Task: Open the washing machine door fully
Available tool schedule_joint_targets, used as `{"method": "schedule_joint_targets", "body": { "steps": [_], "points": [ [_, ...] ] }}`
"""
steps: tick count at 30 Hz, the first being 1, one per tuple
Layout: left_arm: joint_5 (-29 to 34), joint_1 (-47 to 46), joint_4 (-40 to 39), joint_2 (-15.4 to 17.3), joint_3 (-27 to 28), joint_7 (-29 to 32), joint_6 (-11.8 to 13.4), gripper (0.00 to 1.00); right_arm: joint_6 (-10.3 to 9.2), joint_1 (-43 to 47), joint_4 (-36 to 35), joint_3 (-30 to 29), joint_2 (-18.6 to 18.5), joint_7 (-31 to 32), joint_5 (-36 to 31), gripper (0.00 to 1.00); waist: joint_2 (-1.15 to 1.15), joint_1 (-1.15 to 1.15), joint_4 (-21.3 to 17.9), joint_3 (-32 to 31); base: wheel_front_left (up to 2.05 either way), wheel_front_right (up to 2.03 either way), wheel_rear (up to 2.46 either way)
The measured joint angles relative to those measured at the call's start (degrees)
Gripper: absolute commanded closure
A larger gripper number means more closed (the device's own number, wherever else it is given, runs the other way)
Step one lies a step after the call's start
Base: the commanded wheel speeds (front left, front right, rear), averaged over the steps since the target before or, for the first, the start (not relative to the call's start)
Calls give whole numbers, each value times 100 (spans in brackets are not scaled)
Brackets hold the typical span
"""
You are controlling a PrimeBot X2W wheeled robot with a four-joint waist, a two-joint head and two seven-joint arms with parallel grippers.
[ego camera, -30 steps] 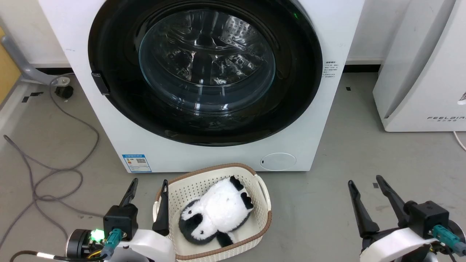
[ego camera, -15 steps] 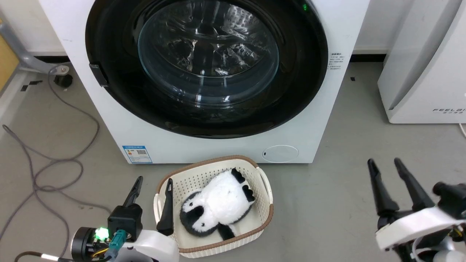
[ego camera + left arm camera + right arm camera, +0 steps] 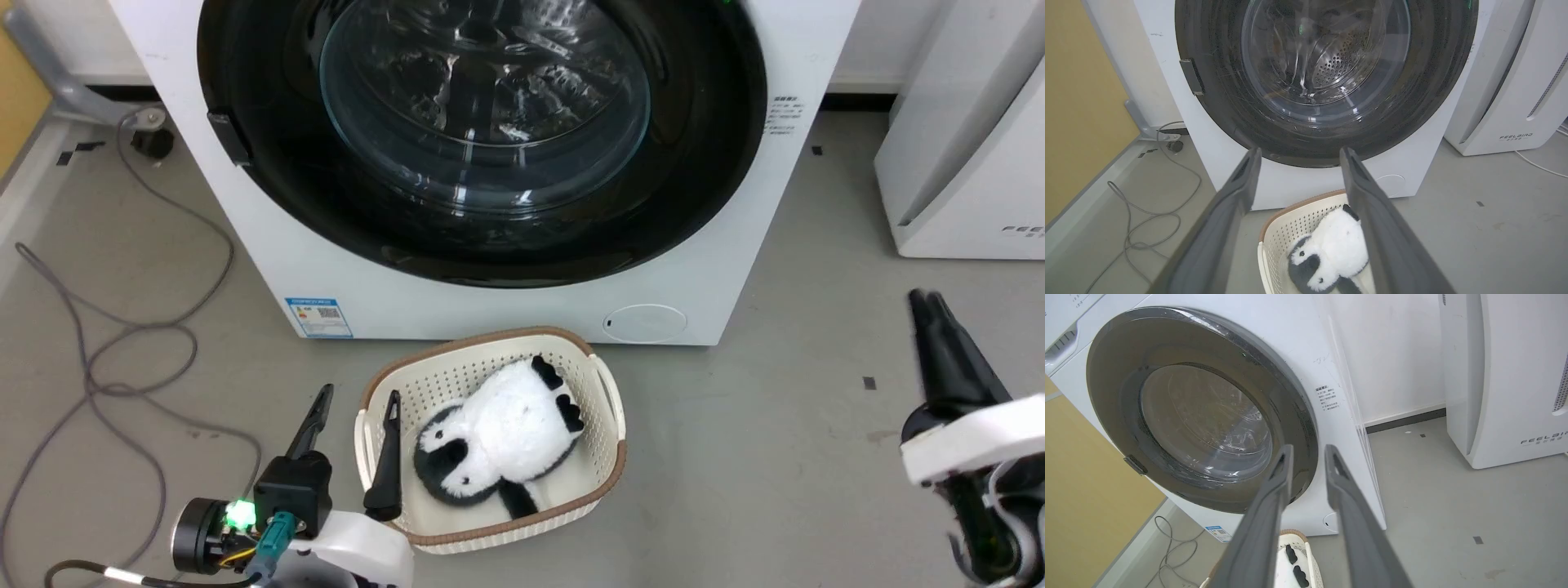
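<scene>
1. The washing machine (image 3: 506, 314), a white boxy front-loader, stands on the grey floor (image 3: 775, 425) directly ahead of the robot.
2. The washing machine door (image 3: 482, 122) sits flush in the machine's front and looks shut. It is a glossy black disc with a clear bulging glass bowl, and the perforated steel drum shows through it.
3. A small dark latch tab (image 3: 227, 139) projects from the door's rim on the robot's left, so the hinge is judged to lie on the right.
4. A white appliance (image 3: 963, 163) stands to the right, apart from the machine.
5. A cream perforated basket (image 3: 490, 341) with a brown rim lies just before the machine and holds a plush panda (image 3: 498, 433).
6. The left gripper (image 3: 360, 394) hangs low beside the basket with its fingers spread wide and nothing between them. It is on the tab's side, below the tab and well short of it.
7. The right gripper (image 3: 926, 298) is raised at the far right, with a narrow gap between its fingers and nothing held, and it points toward the door's right rim.

Judgement: the pull must start at the tab, which favours the left arm.
</scene>
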Motion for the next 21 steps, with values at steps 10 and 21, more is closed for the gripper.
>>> {"method": "schedule_joint_targets", "body": {
  "steps": [10,21],
  "points": [
    [-44,-121,14,1,-118,-107,11,0,0,-743,422,-271,-74,490,672,100,0,0,124,288,0,0,0],
    [-96,-344,16,0,-283,-237,26,0,-1,-2004,1262,-766,-164,1246,1229,100,0,0,287,670,0,0,0]
  ]
}}
